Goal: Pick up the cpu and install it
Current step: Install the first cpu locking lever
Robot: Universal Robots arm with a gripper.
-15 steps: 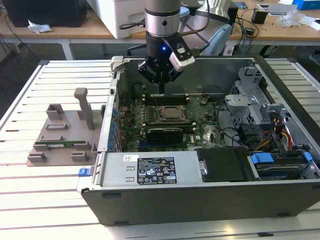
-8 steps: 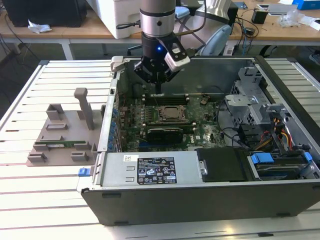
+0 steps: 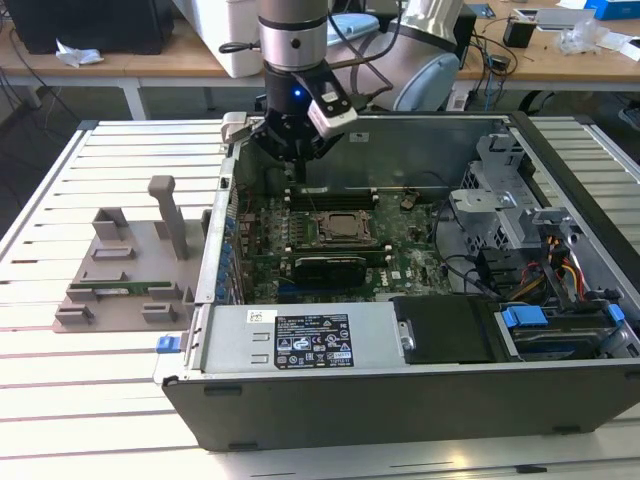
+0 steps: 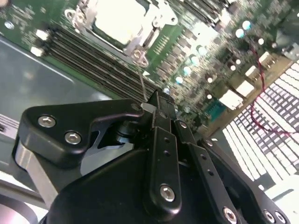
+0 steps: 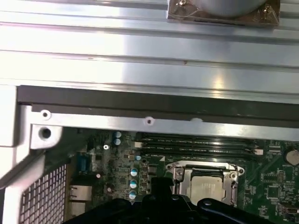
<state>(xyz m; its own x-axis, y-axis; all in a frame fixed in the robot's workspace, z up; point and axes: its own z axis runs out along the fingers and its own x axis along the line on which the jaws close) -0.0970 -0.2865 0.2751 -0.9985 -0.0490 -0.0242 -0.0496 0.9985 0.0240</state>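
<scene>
Claw [image 3: 291, 160] hangs above the far edge of the motherboard [image 3: 400, 262], closed narrow, apparently empty. One cpu [image 3: 344, 228] seen, seated in its socket mid-board, also in both wrist views [image 5: 209, 185]. Risk: descending off-centre, striking memory slots [image 3: 330, 197] or socket frame. One computer case [image 3: 400, 380], one grey fixture [image 3: 130, 270] on the worktop's left.

1. You are looking at a robotics lab or electronics workshop.
2. Slatted aluminium work table [image 3: 60, 190]: carries the whole setup.
3. Open computer case [image 3: 400, 390]: lies on its side, motherboard [image 3: 410, 262] exposed.
4. Grey parts fixture [image 3: 125, 270]: sits beside the case.
5. Wooden benches [image 3: 560, 62] behind: you see cables and boxed equipment on them.
6. Robot arm [image 3: 293, 40]: reaches in over the case.
</scene>
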